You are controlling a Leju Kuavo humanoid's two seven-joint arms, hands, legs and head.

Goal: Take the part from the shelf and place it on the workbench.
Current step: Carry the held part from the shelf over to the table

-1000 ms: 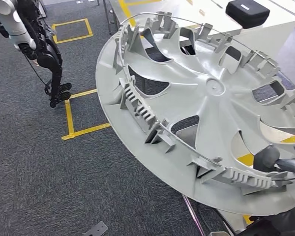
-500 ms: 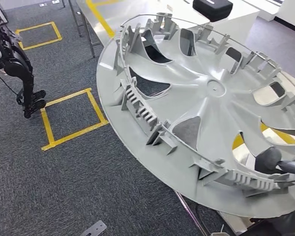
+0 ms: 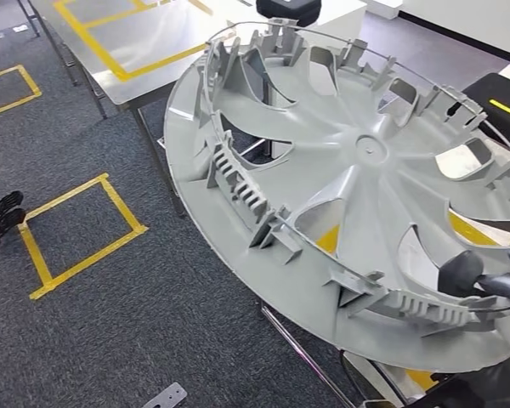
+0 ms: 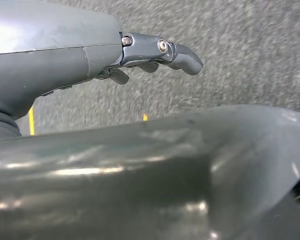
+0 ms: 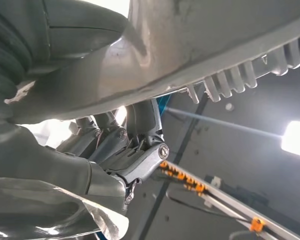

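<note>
- Part (image 3: 361, 187): large grey wheel-cover disc, ribbed inner face up, tilted, spanning centre to right of the head view, above the counter's edge.
- Right hand (image 3: 480, 280), lower right: holds the part at its near rim, thumb on top; in the right wrist view its fingers (image 5: 137, 160) curl under the rim.
- Left hand (image 4: 103, 55): holds nothing, fingers stretched out and slightly apart over grey carpet.
- Counter (image 3: 121, 38), upper left: shiny top with yellow tape lines.
- Floor (image 3: 79, 323): yellow tape square at left.
</note>
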